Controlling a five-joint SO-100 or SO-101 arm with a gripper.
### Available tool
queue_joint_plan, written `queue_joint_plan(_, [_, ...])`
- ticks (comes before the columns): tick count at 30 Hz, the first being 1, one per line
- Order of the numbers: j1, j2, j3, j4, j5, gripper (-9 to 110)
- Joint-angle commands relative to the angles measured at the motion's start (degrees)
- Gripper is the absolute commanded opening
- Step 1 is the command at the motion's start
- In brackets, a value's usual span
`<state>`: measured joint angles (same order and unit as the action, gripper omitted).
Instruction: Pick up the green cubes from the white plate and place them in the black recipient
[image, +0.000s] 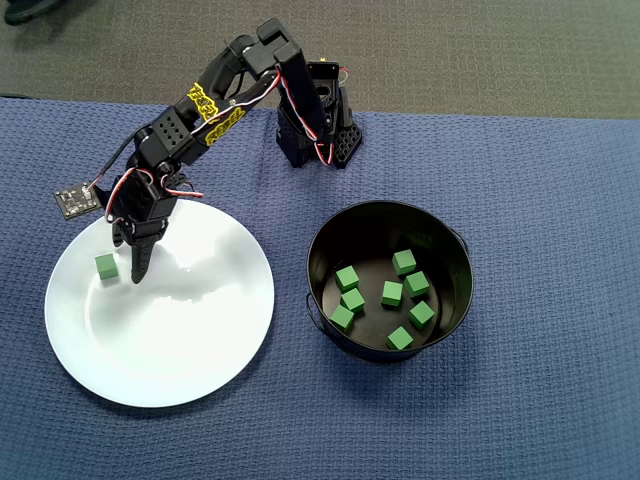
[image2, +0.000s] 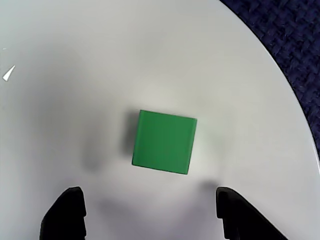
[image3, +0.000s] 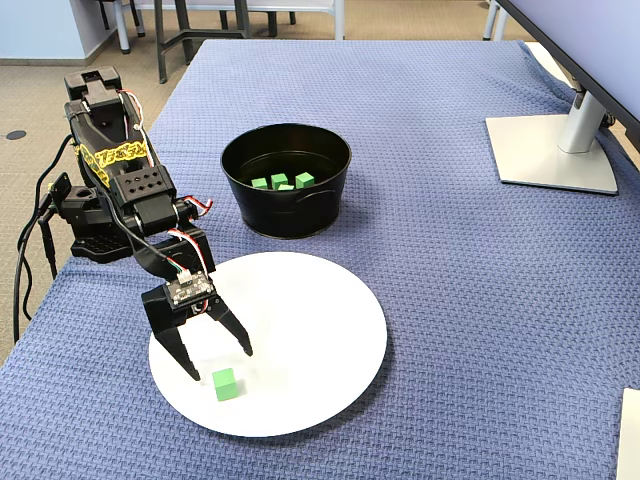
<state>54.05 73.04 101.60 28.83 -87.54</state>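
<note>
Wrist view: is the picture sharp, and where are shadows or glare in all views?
Wrist view: green cube sharp, soft shadow to its left, open gripper tips slightly blurred. Overhead view: arm's shadow and glare patches on the white plate. Fixed view: even light, glossy reflections on the black pot.

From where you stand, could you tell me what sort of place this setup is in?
Probably an office or lab: a monitor stand sits on the table's blue woven cloth, with chair or table legs on carpet behind, and the arm works from a white plate.
</note>
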Motion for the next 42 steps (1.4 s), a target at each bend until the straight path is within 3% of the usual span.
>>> queue_joint_plan(1, [0.6,0.6,-3.3,-1.4,-1.8,26])
queue_joint_plan(20, [1.8,-6.0,-10.5,-4.0,-1.3,23])
queue_joint_plan(26, [1.6,-6.3,-10.1,-4.8,-0.9,16])
queue_joint_plan(31, [1.4,-6.2,-9.8,-6.0,0.4,2])
queue_joint_plan(42, [1.0,-5.6,-9.1,-8.7,4.9,0])
